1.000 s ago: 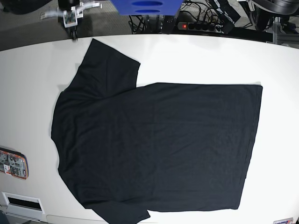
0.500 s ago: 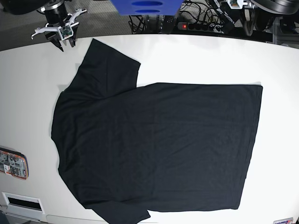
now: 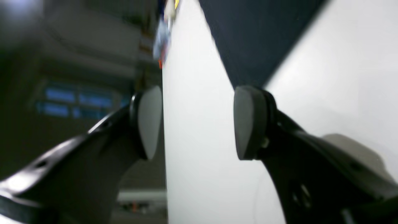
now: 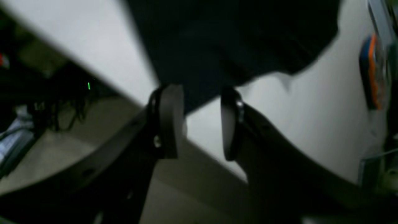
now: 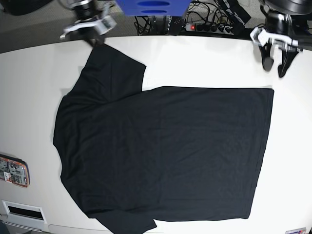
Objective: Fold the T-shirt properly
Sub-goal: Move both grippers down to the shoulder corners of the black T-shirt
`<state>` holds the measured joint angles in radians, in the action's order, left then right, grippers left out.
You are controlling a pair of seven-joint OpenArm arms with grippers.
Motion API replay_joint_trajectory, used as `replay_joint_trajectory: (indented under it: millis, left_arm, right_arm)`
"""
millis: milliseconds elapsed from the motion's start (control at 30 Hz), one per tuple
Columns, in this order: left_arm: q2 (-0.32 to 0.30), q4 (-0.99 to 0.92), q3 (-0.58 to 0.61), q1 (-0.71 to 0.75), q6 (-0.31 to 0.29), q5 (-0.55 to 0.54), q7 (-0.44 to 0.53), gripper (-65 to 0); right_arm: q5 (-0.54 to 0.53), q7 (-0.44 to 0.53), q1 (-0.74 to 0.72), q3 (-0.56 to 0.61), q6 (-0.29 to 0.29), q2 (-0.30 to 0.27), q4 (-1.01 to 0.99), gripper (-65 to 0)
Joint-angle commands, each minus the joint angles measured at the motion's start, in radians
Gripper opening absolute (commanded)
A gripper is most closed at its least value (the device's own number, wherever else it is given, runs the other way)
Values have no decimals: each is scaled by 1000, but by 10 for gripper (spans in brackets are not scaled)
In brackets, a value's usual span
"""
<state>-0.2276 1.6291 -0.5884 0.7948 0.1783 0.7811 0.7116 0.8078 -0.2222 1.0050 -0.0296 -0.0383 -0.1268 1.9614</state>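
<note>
The black T-shirt lies spread flat on the white table, sleeves at the left and hem at the right. My left gripper is open and empty, just behind the hem's far right corner. In the left wrist view the left gripper is partly open over bare table, with the T-shirt's corner just ahead. My right gripper hovers at the far sleeve's tip, blurred. In the right wrist view the right gripper is open, and the sleeve edge reaches up to its fingertips.
An orange-edged device lies at the table's left edge; it also shows in the right wrist view. A white box sits at the front left corner. A power strip and cables lie behind the table, next to a blue object.
My left gripper has come into the base view and dropped toward the hem's far corner. My right gripper has moved right, to the far sleeve's tip. The T-shirt has not moved.
</note>
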Motion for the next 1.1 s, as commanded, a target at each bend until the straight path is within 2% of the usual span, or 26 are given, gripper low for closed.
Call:
replay_joint_trajectory:
  millis: [0,133,267,433,567,767,1067]
  left_arm:
    - [-28,9,8,11,13,-21,-4,-331]
    - [-80,6,44,-24,13,-36,-50,-341]
    - [-103,6,46,-41,13,-36,-79,-341]
    - [-111,-19,58,-61,14,-42,-77,-341]
    - [-111,-20,60,-64,14,-42,-77,-341]
    - [-105,-22,60,-67,14,-41,-77,-341]
    - [-102,-40,118,-77,14,-35,-77,-341]
  right_arm:
    - [48,13,-10,30,-2,22,17,-453]
    - [195,-82,-61,147,30,91,17,-453]
    - [279,-224,-110,273,41,91,17,-453]
    - [321,-386,-177,376,41,89,14,-453]
    - [318,-455,-226,400,41,89,10,-454]
    - [305,-469,-232,408,41,89,2,-454]
    - [91,-469,-234,400,41,88,0,-454]
